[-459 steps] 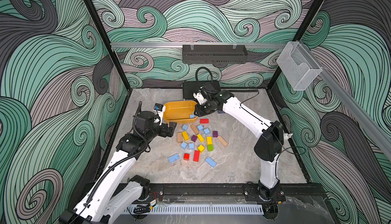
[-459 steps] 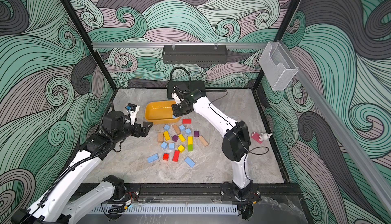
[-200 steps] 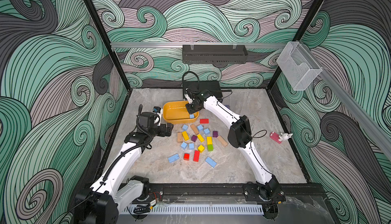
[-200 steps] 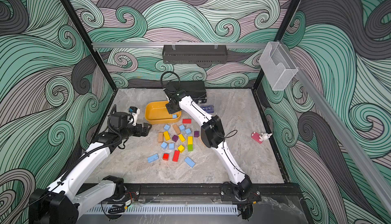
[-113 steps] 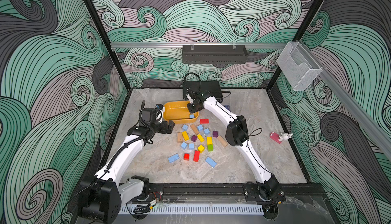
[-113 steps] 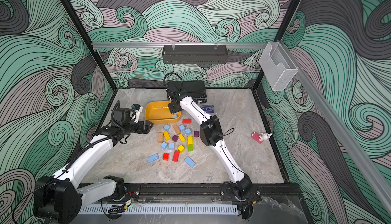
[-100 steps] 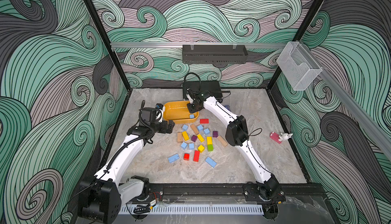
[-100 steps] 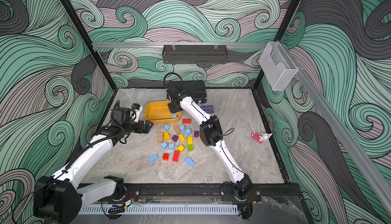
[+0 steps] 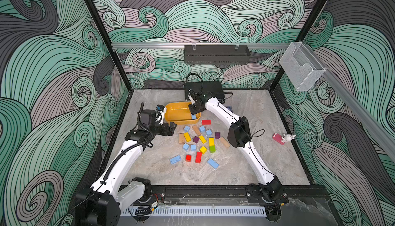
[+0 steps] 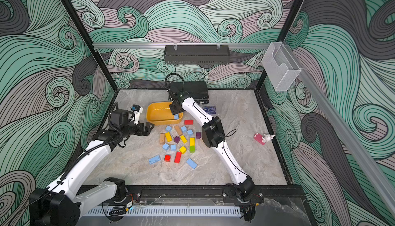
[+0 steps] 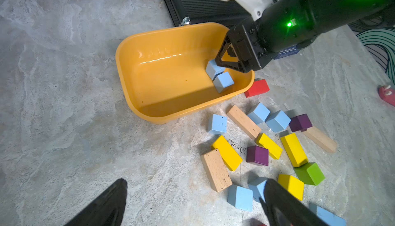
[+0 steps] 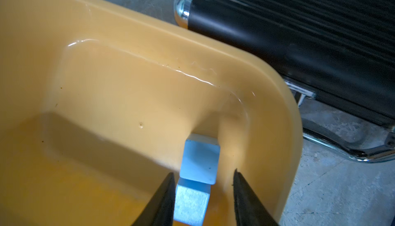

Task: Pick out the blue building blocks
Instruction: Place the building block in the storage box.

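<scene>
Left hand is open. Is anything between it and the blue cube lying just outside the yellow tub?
Nothing visible. Only bare table lies between the left hand and that blue cube. The tan brick sits on the cube's far side, and the tub is beside the path, not across it.

Left pincer spread wide; right pincer slightly parted, angled downward.
</scene>
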